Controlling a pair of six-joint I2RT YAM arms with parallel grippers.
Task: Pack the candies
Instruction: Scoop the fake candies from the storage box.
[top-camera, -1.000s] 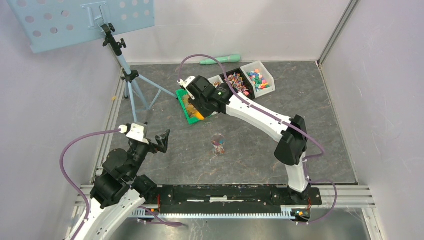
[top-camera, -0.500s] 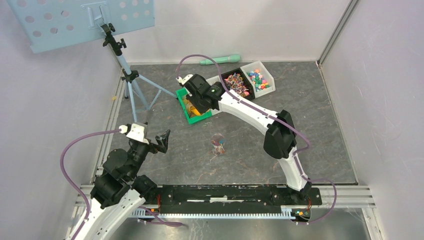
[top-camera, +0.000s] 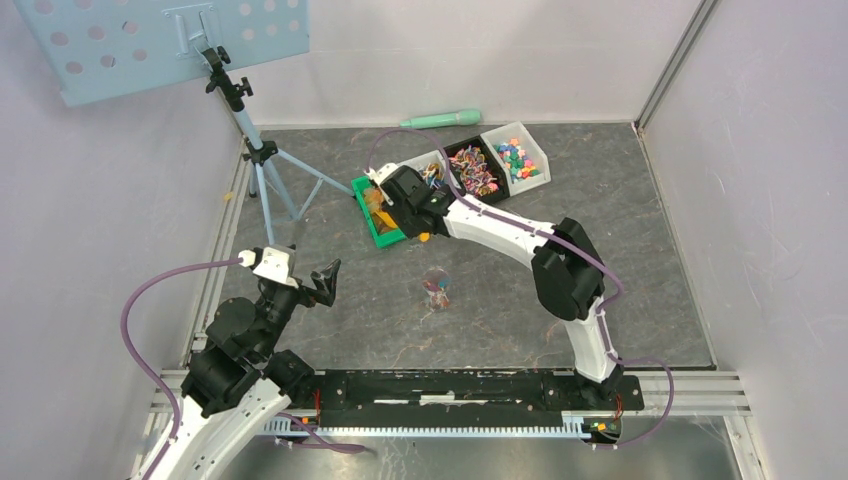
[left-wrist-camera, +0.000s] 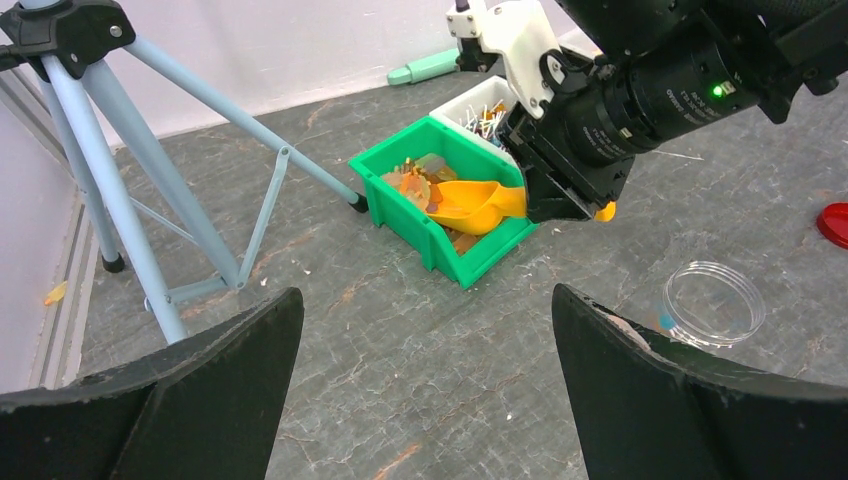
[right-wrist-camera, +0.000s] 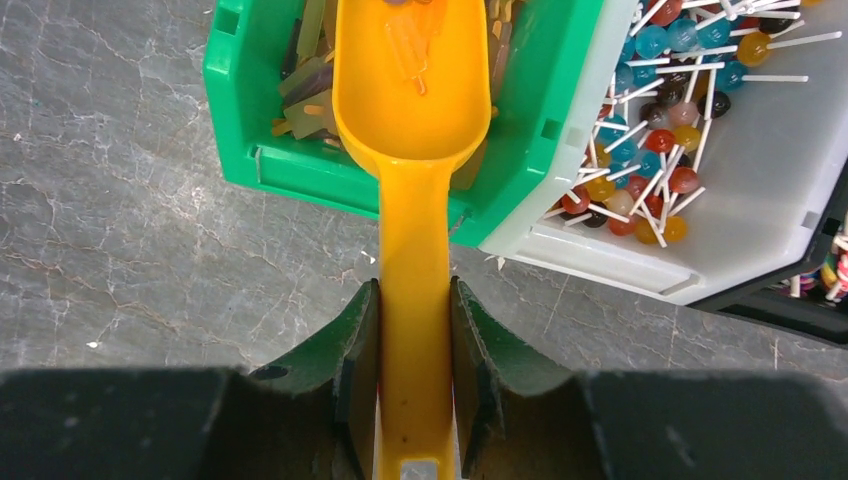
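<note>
Right claw (right-wrist-camera: 414, 305) pinching the handle of the yellow scoop (right-wrist-camera: 412, 110). The scoop bowl sits over the green bin (right-wrist-camera: 300, 170) with a few orange pieces in it. The green bin holds golden-brown candies (right-wrist-camera: 303, 85). A white bin (right-wrist-camera: 740, 240) touches the green one and holds lollipops (right-wrist-camera: 650, 130) of mixed colours. Farther along the row, an end bin (top-camera: 534, 145) holds mixed-colour sweets. A clear round dish (left-wrist-camera: 720, 312) stands on the tabletop (left-wrist-camera: 400, 380), near a red lid (left-wrist-camera: 835, 222). Left claw (left-wrist-camera: 425, 300) spread wide, gripping nothing, well apart from the bins.
</note>
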